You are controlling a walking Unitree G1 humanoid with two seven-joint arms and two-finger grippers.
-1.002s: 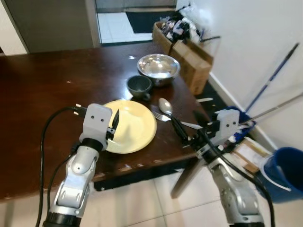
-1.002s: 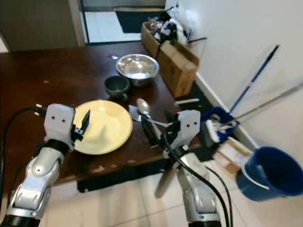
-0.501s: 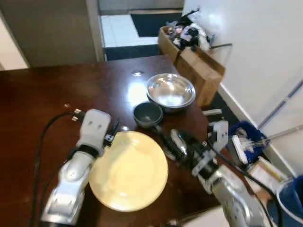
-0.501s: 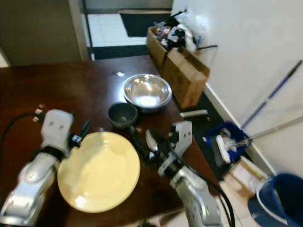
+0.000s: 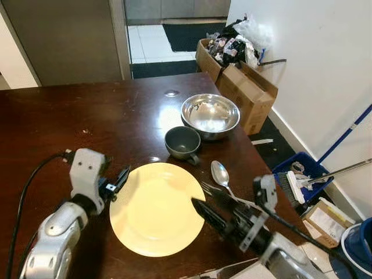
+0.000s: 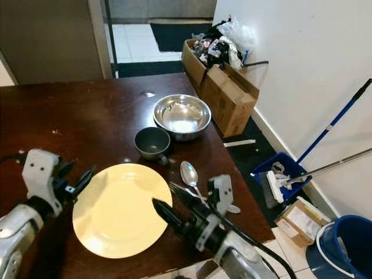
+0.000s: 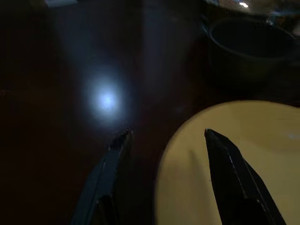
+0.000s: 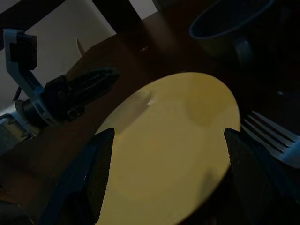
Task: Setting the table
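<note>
A yellow plate (image 5: 156,208) lies near the front of the dark wooden table (image 5: 70,122). Behind it stand a dark cup (image 5: 182,141) and a steel bowl (image 5: 210,113). Right of the plate lie a spoon (image 5: 220,174) and a fork (image 5: 216,190). My left gripper (image 5: 119,182) is open at the plate's left rim; in the left wrist view that gripper (image 7: 166,133) has the rim between its fingers. My right gripper (image 5: 213,204) is open over the plate's right rim, beside the fork. In the right wrist view this gripper (image 8: 169,133) spans the plate (image 8: 173,150) and holds nothing.
The table's right edge runs close to the spoon. Beyond it on the floor are cardboard boxes (image 5: 239,75), a blue dustpan with a brush (image 5: 296,181), a mop handle (image 5: 346,131) against the wall and a blue bucket (image 6: 340,244). A doorway opens behind the table.
The camera has shifted, so the table sits differently in view. My right gripper has gone from over the spoon and fork to the plate's right rim. My left gripper now sits at the plate's left rim.
</note>
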